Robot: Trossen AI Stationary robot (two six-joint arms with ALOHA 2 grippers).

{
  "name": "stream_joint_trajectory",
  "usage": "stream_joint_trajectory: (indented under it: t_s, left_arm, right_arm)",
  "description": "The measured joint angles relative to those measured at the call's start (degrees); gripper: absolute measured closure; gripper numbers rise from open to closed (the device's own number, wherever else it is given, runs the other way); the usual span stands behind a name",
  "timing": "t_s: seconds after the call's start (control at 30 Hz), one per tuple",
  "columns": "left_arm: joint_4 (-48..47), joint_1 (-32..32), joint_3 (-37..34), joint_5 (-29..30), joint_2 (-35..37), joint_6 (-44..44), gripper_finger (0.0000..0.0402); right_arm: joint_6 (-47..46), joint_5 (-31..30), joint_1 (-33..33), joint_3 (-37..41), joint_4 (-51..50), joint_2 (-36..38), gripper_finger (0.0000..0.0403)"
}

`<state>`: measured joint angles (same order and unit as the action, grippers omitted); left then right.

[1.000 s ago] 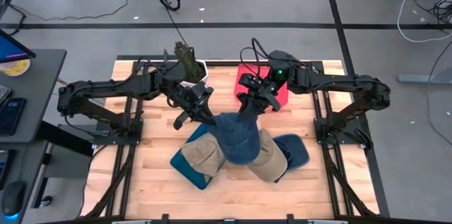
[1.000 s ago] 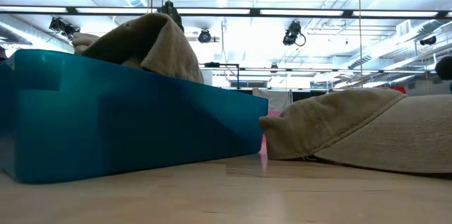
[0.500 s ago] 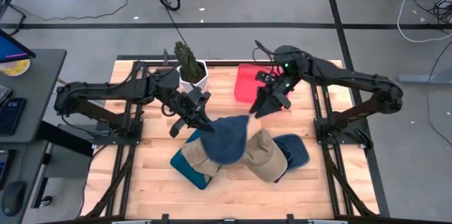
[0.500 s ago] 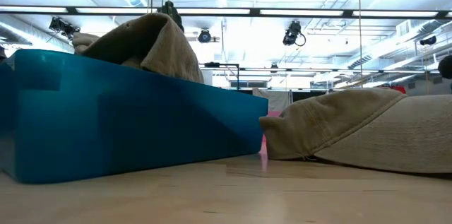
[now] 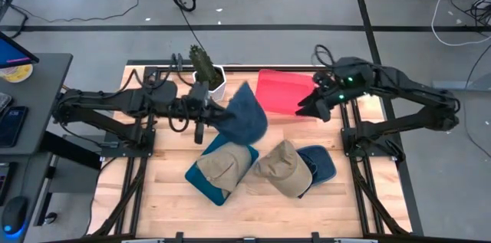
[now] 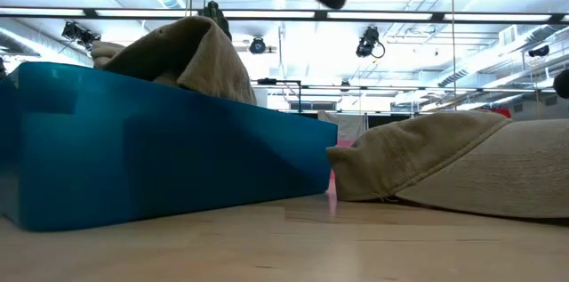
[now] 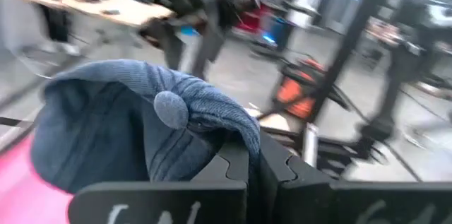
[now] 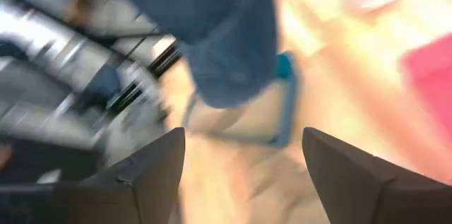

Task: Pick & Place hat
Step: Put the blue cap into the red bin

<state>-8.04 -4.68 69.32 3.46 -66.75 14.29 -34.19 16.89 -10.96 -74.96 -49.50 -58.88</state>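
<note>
Now the left gripper (image 5: 209, 114) grips the blue hat (image 5: 242, 114) by its edge, raised above the table (image 5: 169, 197) near the plant pot (image 5: 207, 70). The right gripper (image 5: 311, 109), fingers apart, hangs over the pink bin (image 5: 280, 90).

1. The high view looks straight down from well above, taking in the whole surface (image 5: 169, 212) and both arms.
2. The low view sits at surface height, very close to the teal bin (image 6: 160, 153) and a tan hat (image 6: 462, 162), facing the room behind.
3. The left wrist view looks close along its claw (image 7: 233, 174) at the blue hat (image 7: 134, 132).
4. The right wrist view, blurred, faces across the surface and shares the blue hat and bin.
</note>
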Motion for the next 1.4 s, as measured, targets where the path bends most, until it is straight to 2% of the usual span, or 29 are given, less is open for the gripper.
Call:
stream_joint_trajectory:
  t_s: [0.1,0.17,0.27,0.37,0.47,0.6,0.7,0.83,1.2,1.4]
  left_arm:
    - [0.93,-1.27,0.02,7.68,0.45,0.04,0.04]
    - [0.98,-2.44,0.0,12.2,0.75,0.2,0.04]
    - [2.48,-4.06,0.0,19.49,0.86,1.52,0.04]
    - [5.6,-5.56,0.0,24.58,0.6,1.59,0.04]
    - [9.78,-6.58,0.01,27.75,0.02,1.37,0.04]
    - [14.71,-7.22,0.11,28.24,-0.74,-0.37,0.04]
    - [15.87,-7.22,0.0,28.49,-1.02,-0.6,0.04]
    - [19.38,-7.03,0.0,28.69,-1.88,-0.29,0.04]
    - [27.47,-6.37,-0.01,28.26,-7.71,-1.37,0.04]
    - [33.19,-6.52,0.0,27.02,-8.84,-3.9,0.04]
  right_arm:
    - [-4.03,-9.52,2.32,4.94,0.55,4.9,0.0121]
    - [-7.85,-13.43,3.86,9.77,2.95,8.42,0.0125]
    - [-14.77,-15.33,6.39,19.2,13.19,13.58,0.0131]
    - [-20.76,-16.45,8.73,30.29,31.72,17.01,0.0137]
    - [-26.83,-17.85,10.54,42.22,55.84,17.16,0.014]
    - [-33.52,-25.29,12.7,55.39,88.12,12.89,0.0142]
    - [-35.93,-29.42,13.2,60.49,101.75,8.7,0.0142]
    - [-36.99,-28.29,13.25,59.98,105.39,4.0,0.0142]
    - [-34.84,-22.74,12.37,46.34,105.49,-7.7,0.0142]
    - [-37.36,-18.75,11.89,44.14,105.16,-11.62,0.0142]
